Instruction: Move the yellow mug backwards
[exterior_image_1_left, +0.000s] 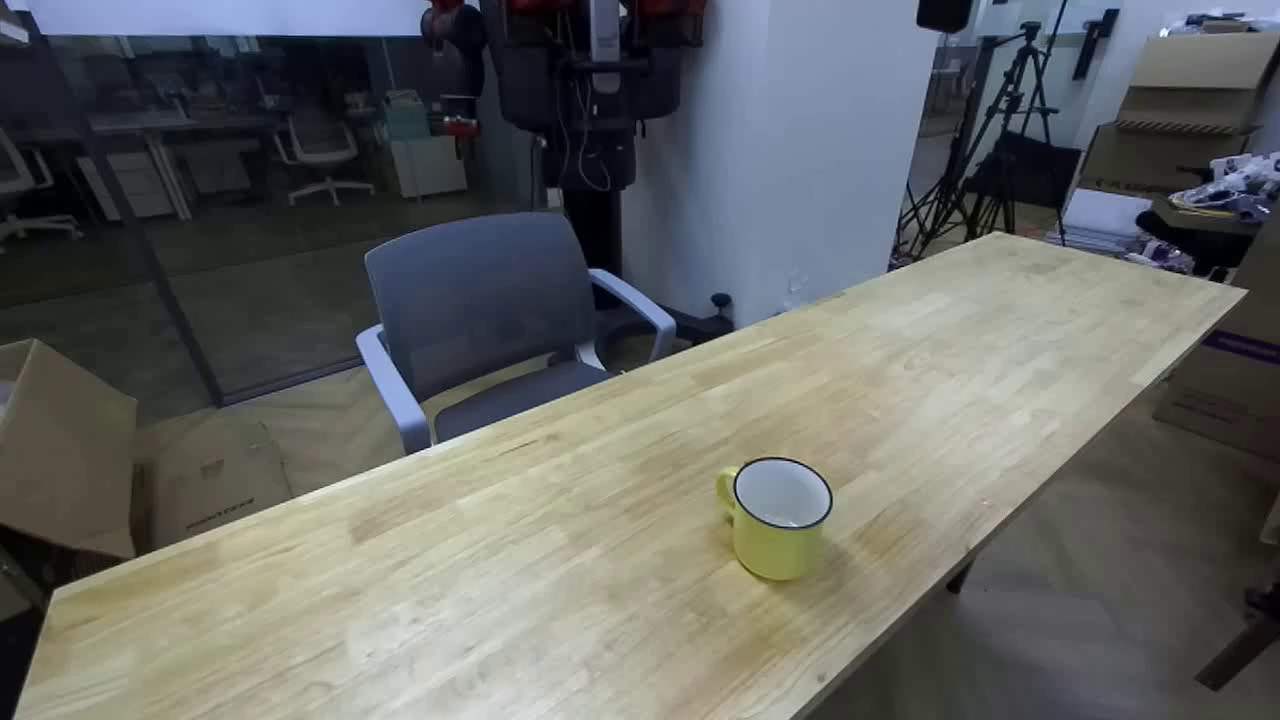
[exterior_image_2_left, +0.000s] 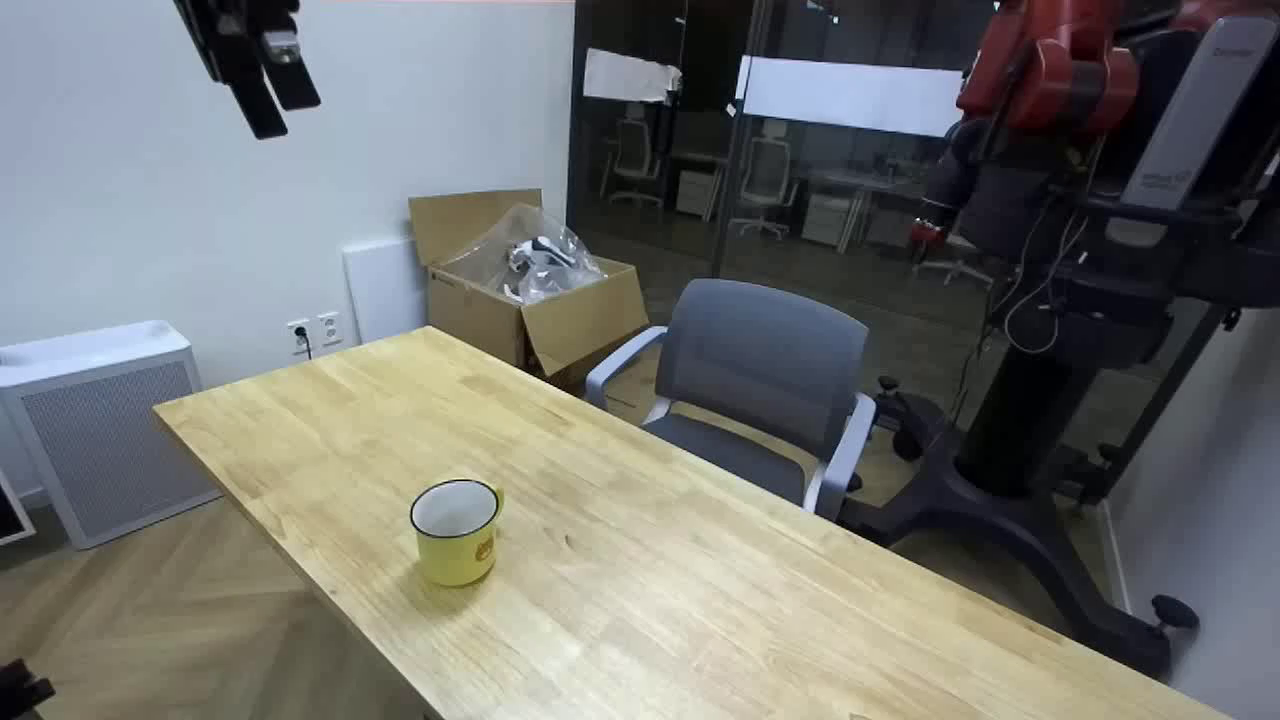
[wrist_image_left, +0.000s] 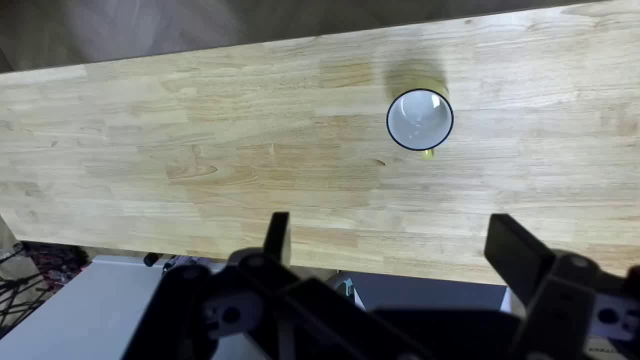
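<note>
The yellow mug (exterior_image_1_left: 776, 540) stands upright on the wooden table, near one long edge. It has a white interior, a dark rim and a side handle. In an exterior view the mug (exterior_image_2_left: 456, 555) shows a small orange print on its side. In the wrist view the mug (wrist_image_left: 420, 120) is seen from above, its handle pointing toward the gripper side. My gripper (wrist_image_left: 390, 217) is open and empty, its fingers wide apart. It hangs well above the table, as an exterior view of the gripper (exterior_image_2_left: 286, 112) shows. It is apart from the mug.
The wooden table (exterior_image_1_left: 450, 560) is long and narrow. A grey office chair (exterior_image_2_left: 765, 350) stands against its long side opposite the mug's edge. An open cardboard box (exterior_image_2_left: 480, 310) and a dark robot with red arms (exterior_image_2_left: 1060, 300) stand beyond the table.
</note>
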